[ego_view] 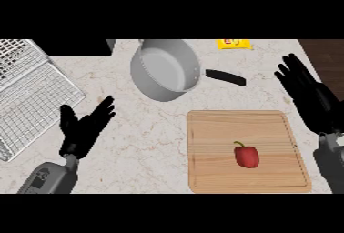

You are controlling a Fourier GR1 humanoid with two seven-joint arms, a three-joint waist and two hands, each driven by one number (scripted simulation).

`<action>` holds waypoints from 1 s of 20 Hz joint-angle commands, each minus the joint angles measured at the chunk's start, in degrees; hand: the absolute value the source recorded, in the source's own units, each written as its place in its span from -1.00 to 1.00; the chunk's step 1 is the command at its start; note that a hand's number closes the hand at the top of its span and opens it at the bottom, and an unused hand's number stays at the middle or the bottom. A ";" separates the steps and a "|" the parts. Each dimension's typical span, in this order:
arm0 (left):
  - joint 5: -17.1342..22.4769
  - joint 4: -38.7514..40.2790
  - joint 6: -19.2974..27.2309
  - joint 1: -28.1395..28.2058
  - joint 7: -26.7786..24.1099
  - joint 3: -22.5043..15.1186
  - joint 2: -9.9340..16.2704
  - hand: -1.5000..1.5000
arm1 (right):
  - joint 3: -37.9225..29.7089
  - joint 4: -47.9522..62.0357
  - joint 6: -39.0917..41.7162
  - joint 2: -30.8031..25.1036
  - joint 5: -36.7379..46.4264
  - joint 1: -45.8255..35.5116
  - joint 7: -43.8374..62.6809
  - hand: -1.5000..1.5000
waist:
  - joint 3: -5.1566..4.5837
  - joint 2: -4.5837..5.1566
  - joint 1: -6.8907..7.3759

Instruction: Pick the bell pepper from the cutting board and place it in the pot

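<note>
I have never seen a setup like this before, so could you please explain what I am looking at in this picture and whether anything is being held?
This is one view from the robot's head, looking steeply down at a marble-patterned counter. The two black shapes are its hands on grey forearms: the left hand at the lower left, the right hand at the right edge. Both are open and hold nothing.

On the counter lies a wooden cutting board with a red bell pepper on it. Beyond the board stands a grey pot with a black handle, nothing in it. A wire rack sits at the left, and a small yellow item lies at the far edge. The pepper is meant to go into the pot; that is not yet begun.
</note>
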 commanded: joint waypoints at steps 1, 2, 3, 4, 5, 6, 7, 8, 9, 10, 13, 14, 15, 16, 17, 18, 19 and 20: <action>-4.07 -0.99 3.49 2.03 -3.02 0.11 -0.39 0.00 | 1.92 -4.18 -7.25 0.92 6.96 4.63 0.39 1.00 | 0.99 1.01 -0.09; -4.61 -0.35 4.18 0.75 -4.03 3.13 3.26 0.00 | -0.61 -3.42 -7.44 -2.25 7.23 8.42 -0.16 1.00 | 0.98 0.80 -1.01; -5.05 -1.21 4.92 2.61 -4.19 4.95 6.54 0.00 | -1.28 -2.77 -11.46 -3.09 10.05 10.58 0.42 1.00 | 0.95 0.40 -0.98; -7.90 -0.92 7.47 4.16 -6.34 5.72 8.46 0.00 | -2.36 -2.18 -13.01 -4.98 11.72 14.02 0.65 1.00 | 0.92 -0.09 -1.78; -8.62 -0.81 8.38 4.75 -6.41 7.57 11.18 0.00 | -3.27 -0.28 -16.44 -4.58 13.83 16.73 -0.17 1.00 | 0.99 -0.12 -1.65; -10.97 -0.18 11.03 4.59 -7.89 8.51 12.26 0.00 | -4.05 0.15 -19.41 -5.74 16.38 18.29 0.14 1.00 | 0.89 -0.19 -2.36; -8.45 -0.09 8.38 3.65 -5.56 6.72 9.93 0.00 | -1.47 2.20 -15.89 -19.03 28.49 15.89 -1.51 1.00 | -1.12 0.28 -2.57; -9.01 0.52 9.84 5.08 -6.08 8.01 10.97 0.00 | -4.74 1.80 -22.63 -18.32 31.08 17.63 -4.14 -1.00 | -0.07 -0.57 -4.02; -9.63 0.28 10.36 5.71 -6.23 7.87 11.23 0.00 | -4.58 -0.55 -26.60 -17.11 34.06 18.36 -7.39 -1.00 | 0.39 -0.97 -4.21; -9.48 0.40 10.79 6.90 -6.39 8.56 11.67 0.00 | -4.30 -1.87 -29.47 -16.94 36.92 20.55 -9.45 -1.00 | 0.53 -1.12 -4.44; -10.06 -1.71 11.13 8.47 -7.90 9.08 12.54 0.00 | -0.57 -8.71 -39.94 -10.00 43.65 27.83 -13.36 -1.00 | 0.85 -0.62 -3.97; -11.03 -2.24 12.75 10.96 -9.10 8.29 11.19 0.00 | 0.40 -10.86 -42.65 -7.92 45.27 31.20 -14.71 -1.00 | 0.89 -0.40 -3.45; -10.53 -4.01 12.38 10.31 -8.57 9.01 12.01 0.00 | 1.86 -14.16 -44.99 -6.63 47.60 34.43 -13.68 -1.00 | 0.87 -0.23 -3.27; -10.73 -4.40 12.73 10.15 -8.54 9.19 11.83 0.00 | 4.60 -17.22 -46.65 -5.04 50.81 36.71 -11.05 -1.00 | 0.83 0.28 -2.38; -9.75 -4.39 10.48 11.37 -9.55 10.89 14.39 0.00 | 5.19 -19.59 -46.80 -5.45 51.91 42.48 -11.89 -1.00 | 0.82 0.21 -2.78; -11.05 -6.04 12.59 10.51 -7.30 9.15 12.79 0.00 | 8.52 -21.73 -48.29 -3.68 56.29 43.88 -8.55 -1.00 | 0.79 0.41 -2.43; -11.44 -4.55 12.17 9.66 -8.62 8.80 11.57 0.00 | 8.65 -23.56 -47.61 -4.82 59.68 45.85 -4.32 -1.00 | 0.78 0.90 -1.82; -10.80 -7.64 11.77 11.77 -8.12 8.99 12.21 0.00 | 9.96 -24.31 -46.27 -5.05 63.25 46.35 -0.98 -1.00 | 0.78 0.92 -0.66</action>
